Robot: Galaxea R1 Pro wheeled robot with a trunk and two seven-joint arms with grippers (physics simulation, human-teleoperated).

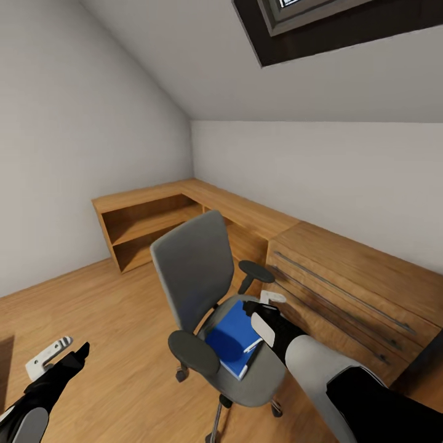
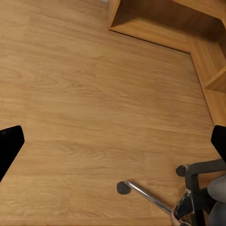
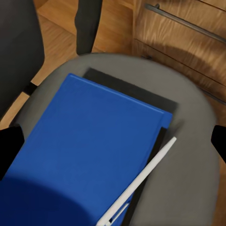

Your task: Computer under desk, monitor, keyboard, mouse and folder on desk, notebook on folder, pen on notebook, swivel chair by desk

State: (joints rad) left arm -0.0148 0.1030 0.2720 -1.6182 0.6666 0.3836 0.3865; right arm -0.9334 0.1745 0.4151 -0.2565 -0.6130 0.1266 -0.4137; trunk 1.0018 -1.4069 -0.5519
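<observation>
The swivel chair [image 1: 212,295] stands in front of the L-shaped wooden counter [image 1: 246,212], its seat carrying a stack of 2 items: a blue folder [image 3: 141,96] at the bottom and a white pen [image 3: 141,181] lying diagonally across the folder's edge. The right gripper [image 1: 266,314] hovers directly above this stack with its jaws spread wide and nothing between them; in the right wrist view the 2 fingertips sit at opposite edges of the frame, well apart. The left gripper [image 1: 58,354] hangs low over the floor [image 2: 94,94], away from the chair, also wide and empty. Handling judgement: the pen appears light, thin and free to roll, so it should be taken first, pinched across its barrel near the middle. The folder looks stiff and flat; with little edge exposed above the seat, grip it at the corner or long edge. The chair rolls on casters, so downward pushes may shift it.
</observation>
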